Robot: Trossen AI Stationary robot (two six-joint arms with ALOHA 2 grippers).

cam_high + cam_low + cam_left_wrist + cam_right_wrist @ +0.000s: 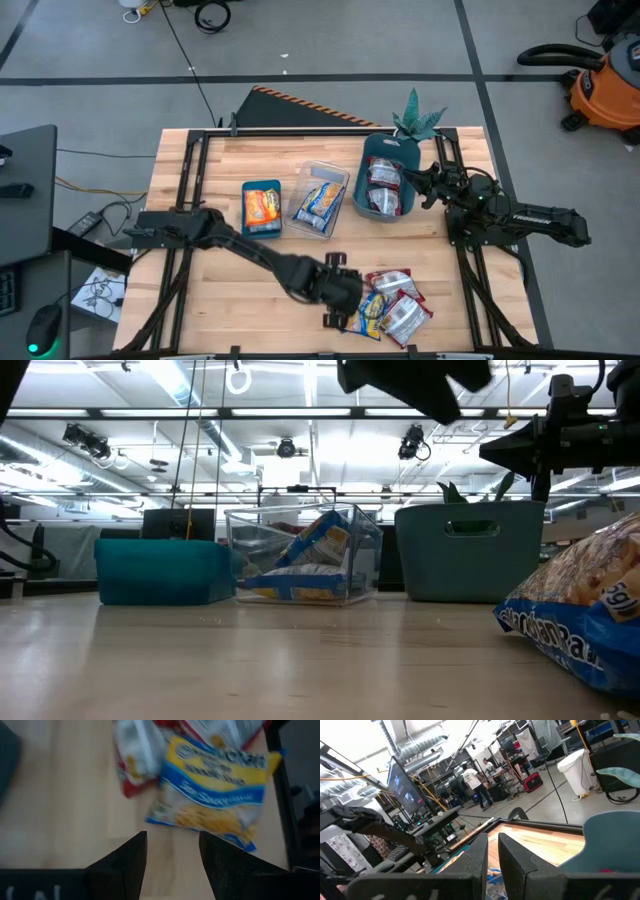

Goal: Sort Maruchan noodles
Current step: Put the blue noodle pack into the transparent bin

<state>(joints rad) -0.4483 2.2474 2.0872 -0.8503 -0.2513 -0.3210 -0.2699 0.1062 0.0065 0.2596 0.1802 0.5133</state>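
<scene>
Right now my left gripper (172,857) hangs wide open and empty just short of the blue-and-yellow noodle packet (212,797) in the pile.

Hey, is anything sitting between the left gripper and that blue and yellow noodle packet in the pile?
Nothing visible blocks it. The left gripper hangs over bare table with its jaws open, and the blue and yellow packet lies just ahead of them. Red packets sit beside and behind it, not in the path.

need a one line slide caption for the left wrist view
Open left end effector hovering above a blue-and-yellow noodle packet at the edge of the unsorted pile on the wooden table.
</scene>
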